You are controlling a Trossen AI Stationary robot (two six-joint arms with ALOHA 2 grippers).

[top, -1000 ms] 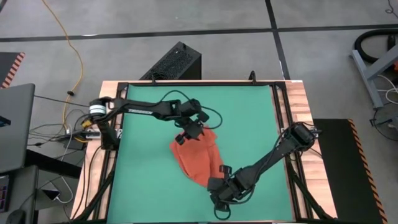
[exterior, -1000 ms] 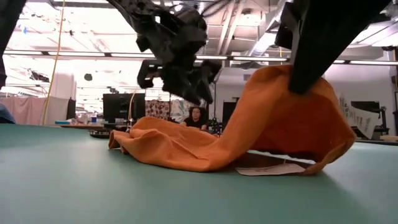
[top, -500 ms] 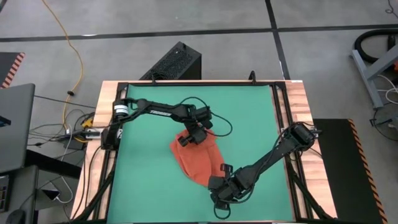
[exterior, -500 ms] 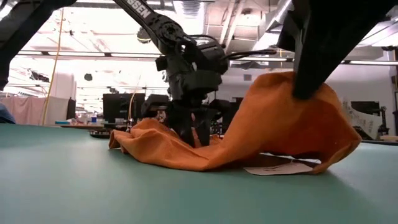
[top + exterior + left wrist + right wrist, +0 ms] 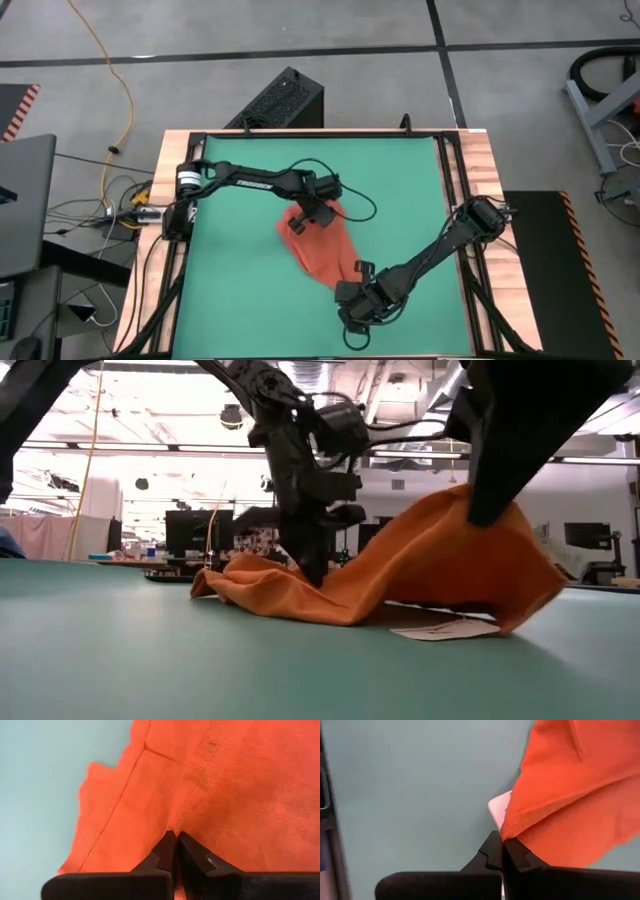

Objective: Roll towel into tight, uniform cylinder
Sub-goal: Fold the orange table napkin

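On the green mat (image 5: 240,190) of my worktop, the orange-red thin cloth towel (image 5: 325,255) lay crumpled, its length running diagonally between my arms. My left pincer (image 5: 175,840) was clamped on its far corner, my right pincer (image 5: 501,845) lifting its near edge above the small white tag (image 5: 440,629), whose writing was unreadable.

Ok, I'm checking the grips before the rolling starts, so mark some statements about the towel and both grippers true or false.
1. The left gripper is shut on the towel. True.
2. The right gripper hangs open above the mat. False: it is shut on the towel's edge.
3. The towel lies flat and smooth. False: the low view shows it crumpled, with one end lifted off the green mat.
4. A white tag lies on the mat under the raised end. True.
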